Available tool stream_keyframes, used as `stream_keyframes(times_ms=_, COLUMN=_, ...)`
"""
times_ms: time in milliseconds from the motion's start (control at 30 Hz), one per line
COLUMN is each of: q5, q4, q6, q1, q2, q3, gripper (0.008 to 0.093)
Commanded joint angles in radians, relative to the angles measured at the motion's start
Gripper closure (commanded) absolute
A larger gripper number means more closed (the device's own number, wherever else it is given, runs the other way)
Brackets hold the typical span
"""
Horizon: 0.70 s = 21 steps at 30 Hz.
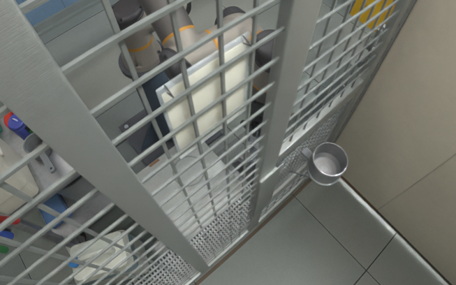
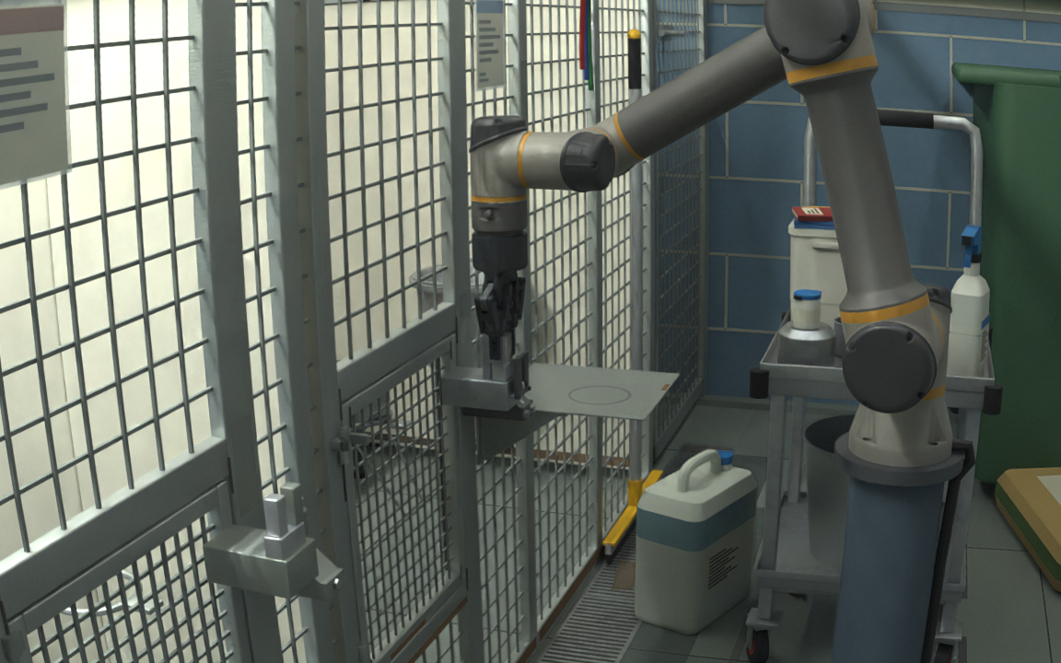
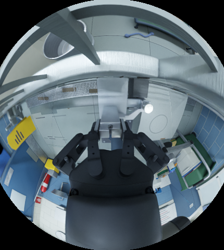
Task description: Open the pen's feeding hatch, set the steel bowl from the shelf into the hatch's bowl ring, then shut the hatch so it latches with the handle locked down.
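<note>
I hold the hatch's grey handle [image 3: 110, 122] between the fingers of my gripper [image 3: 110, 127], which points straight down at the latch box [image 2: 489, 387] on the pen's mesh front. The hatch [image 2: 399, 445] is the mesh panel left of the latch, in line with the pen front. The steel bowl [image 1: 328, 163] sits in the bowl ring on the hatch's inner side, inside the pen. The small grey shelf [image 2: 600, 392] to the right of the latch carries only a drawn circle.
The robot's own base column [image 2: 889, 536] stands right of the pen front, beside a cart [image 2: 864, 363] with bottles. A white canister [image 2: 695, 540] sits on the floor under the shelf. A green bin [image 2: 1046, 247] fills the right wall.
</note>
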Motion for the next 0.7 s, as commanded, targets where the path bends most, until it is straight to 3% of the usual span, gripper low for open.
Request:
stream_keyframes(times_ms=0, q5=0.001, q4=-0.001, q6=0.003, q1=-0.001, q2=-0.001, q3=0.000, gripper=0.0934)
stream_keyframes(times_ms=667, q5=0.001, q4=-0.004, q6=0.004, q1=0.000, q2=-0.005, q3=0.007, gripper=0.0934)
